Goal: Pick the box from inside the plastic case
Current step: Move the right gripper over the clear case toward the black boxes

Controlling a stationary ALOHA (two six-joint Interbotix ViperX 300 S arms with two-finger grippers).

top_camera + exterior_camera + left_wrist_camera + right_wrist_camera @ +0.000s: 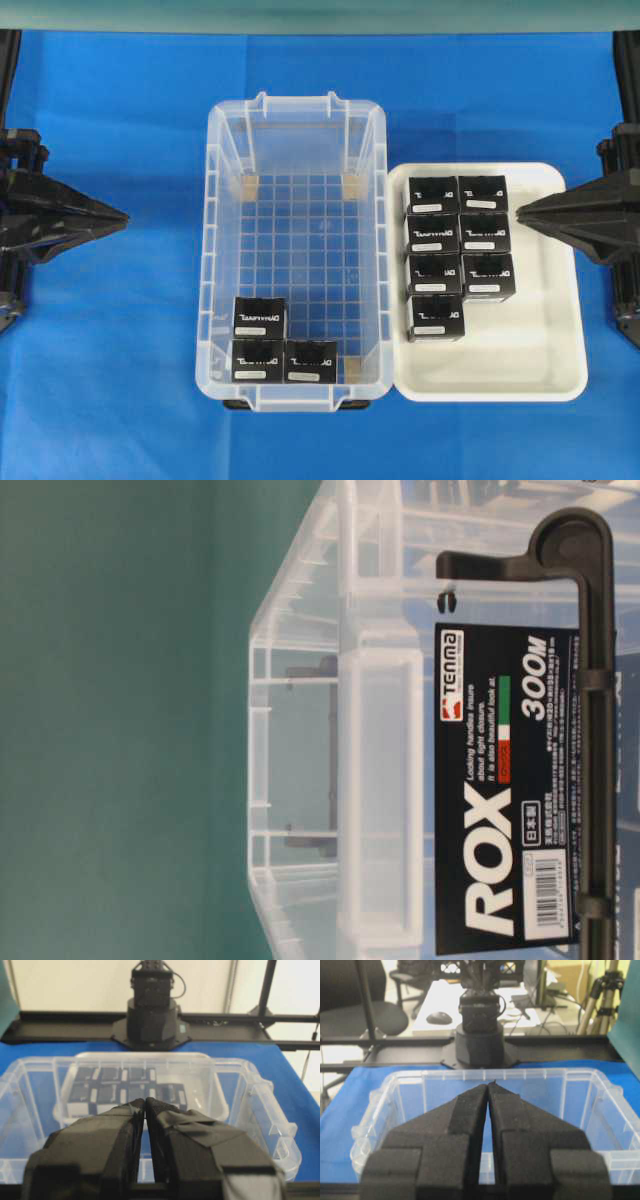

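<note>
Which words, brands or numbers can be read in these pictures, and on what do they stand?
"ROX", "300M", "TENMA": black sticker on the plastic case, table-level view.
Sticker's small print: too small to read.
White lettering on the black boxes: mirrored and blurred, unreadable.

We note, beyond the claw, a black office chair [357, 997], a white desk [445, 1005] with mouse [439, 1018], and a tripod [602, 990].

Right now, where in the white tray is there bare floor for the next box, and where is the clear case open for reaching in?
The shallow white tray is bare along its near edge and right side; seven small black boxes crowd its far left. The clear plastic case is open across its far and middle grid floor; three black boxes fill its near left corner.
</note>
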